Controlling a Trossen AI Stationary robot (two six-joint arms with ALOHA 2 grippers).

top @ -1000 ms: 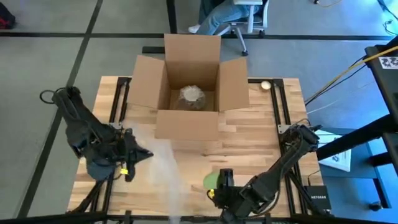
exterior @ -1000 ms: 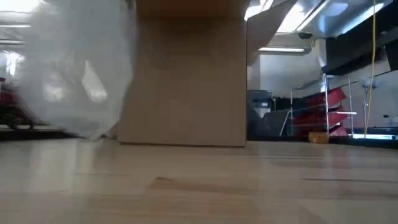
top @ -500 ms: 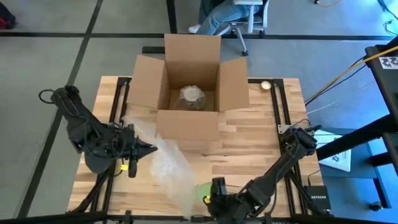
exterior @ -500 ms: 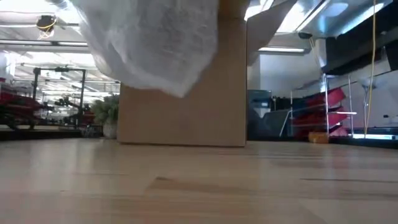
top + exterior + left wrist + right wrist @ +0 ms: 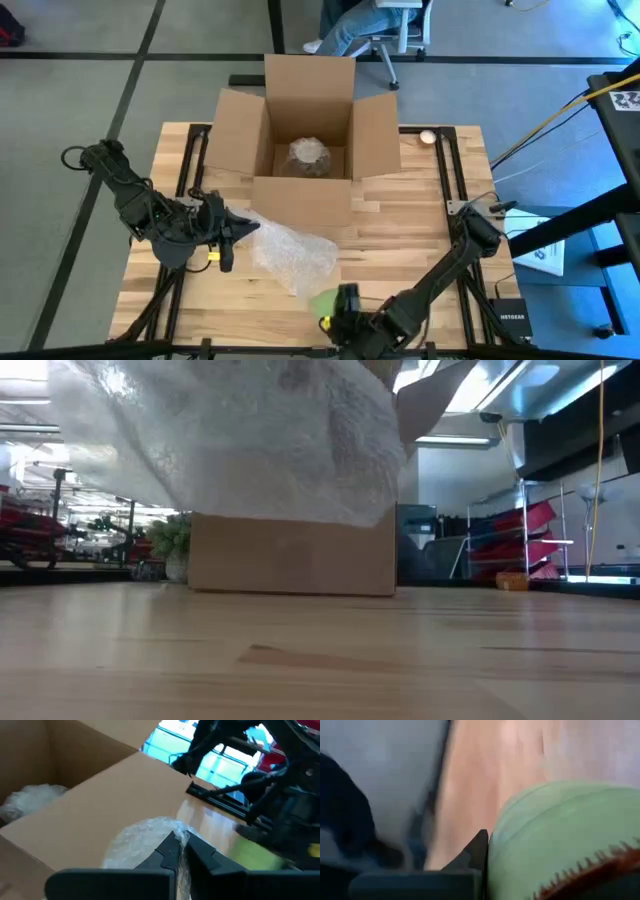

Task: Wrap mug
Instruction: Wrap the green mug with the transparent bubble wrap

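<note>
The clear bubble-wrap sheet (image 5: 292, 256) hangs bunched over the table's middle; in the low view the sheet (image 5: 230, 440) shows with its lower edge above the tabletop. My left gripper (image 5: 250, 226) is shut on its left end. The green mug (image 5: 322, 299) is at the table's near edge, just near of the sheet, with my right gripper (image 5: 338, 303) shut on it. In the right wrist view the mug (image 5: 555, 835) is at the picture's right; its handle is hidden. My left gripper pinches an edge of the bubble wrap (image 5: 186, 836) between its two fingertips (image 5: 170, 851), reaching level from the table's left. The sheet hangs slack beyond the fingers. One layer or several, I cannot tell. My right gripper holds the mug at its wall (image 5: 506, 851). One finger (image 5: 479, 851) lies against the outside of the wall; the other finger is hidden by the mug. The arm reaches from the table's right along the near edge.
An open brown cardboard box (image 5: 306, 190) stands at the far middle of the table, with a wrapped bundle (image 5: 309, 155) inside. A small round thing (image 5: 428, 137) lies at the far right. A seated person (image 5: 350, 25) is beyond the far edge.
My left gripper has gone toward the table's right edge and a little toward the far edge, drawing the bubble wrap with it. The sheet, earlier spread toward the near edge, is lifted and bunched at the middle. My right gripper has carried the mug a little toward the left.
</note>
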